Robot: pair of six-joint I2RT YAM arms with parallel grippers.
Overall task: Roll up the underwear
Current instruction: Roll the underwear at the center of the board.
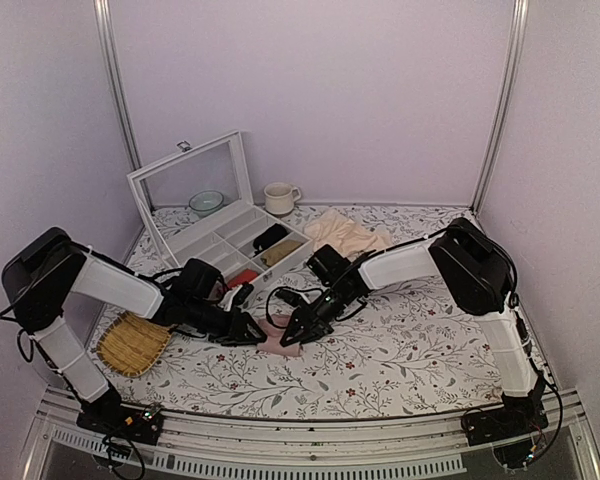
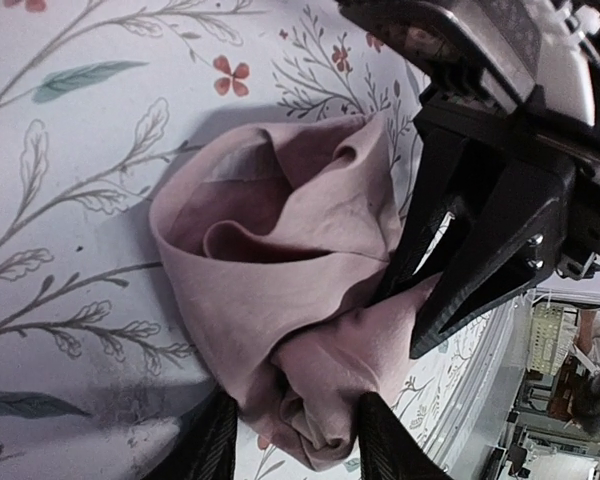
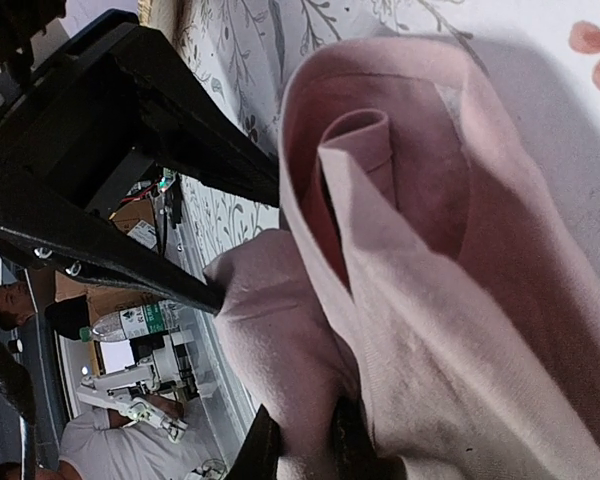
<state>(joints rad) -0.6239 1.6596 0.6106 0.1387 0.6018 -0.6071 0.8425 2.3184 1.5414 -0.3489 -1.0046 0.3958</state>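
Observation:
The underwear (image 1: 275, 335) is a bunched, partly rolled dusty-pink bundle on the floral tablecloth, between both grippers. Its cream waistband is hidden in the folds. In the left wrist view the underwear (image 2: 280, 250) shows a curled fold with an open hollow. My left gripper (image 2: 295, 450) is part open at the bundle's near end, with fabric filling the gap between its fingers (image 2: 217, 452). It shows in the top view (image 1: 252, 332) left of the bundle. My right gripper (image 3: 305, 450) is shut on a pinch of the underwear (image 3: 430, 300), and it also shows from above (image 1: 290, 338) and from the left wrist (image 2: 420, 300).
A clear compartment box (image 1: 195, 240) with its lid raised stands at back left and holds a red bundle (image 1: 242, 277). A bowl (image 1: 206, 202) and a mug (image 1: 278, 197) are behind it. A beige cloth (image 1: 345, 235) lies at back centre. A woven tray (image 1: 130, 345) lies near left.

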